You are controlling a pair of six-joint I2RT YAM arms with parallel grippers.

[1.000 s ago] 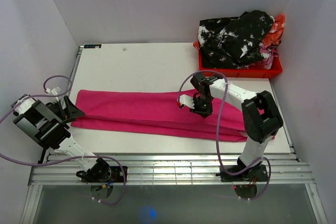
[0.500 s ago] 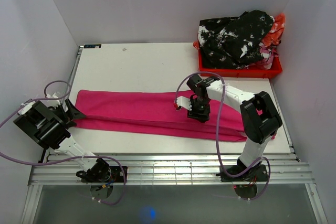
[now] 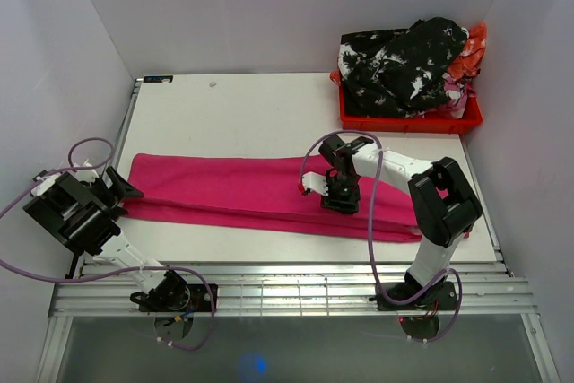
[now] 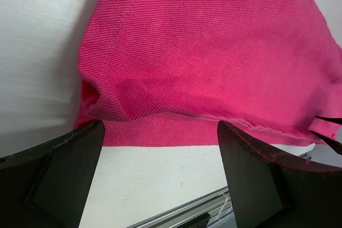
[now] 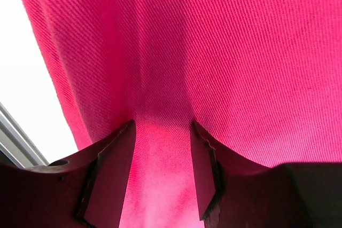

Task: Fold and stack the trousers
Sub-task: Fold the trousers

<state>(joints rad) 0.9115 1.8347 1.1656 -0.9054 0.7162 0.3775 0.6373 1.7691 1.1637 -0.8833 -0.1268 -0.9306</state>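
Observation:
The magenta-pink trousers lie flat in a long band across the table, left to right. My left gripper hovers at their left end, open wide; in the left wrist view the cloth's folded hem lies just beyond the fingers and bare table shows between them. My right gripper points down onto the middle-right of the trousers. In the right wrist view its jaws stand apart with pink cloth running between them, a slight ridge there, nothing clamped.
A red crate heaped with black-and-white patterned clothes stands at the back right. White walls close in the table on three sides. A metal rail runs along the near edge.
The right gripper has gone from shut to open and shifted slightly toward the near edge and down onto the cloth. The left gripper has come down a little and turned.

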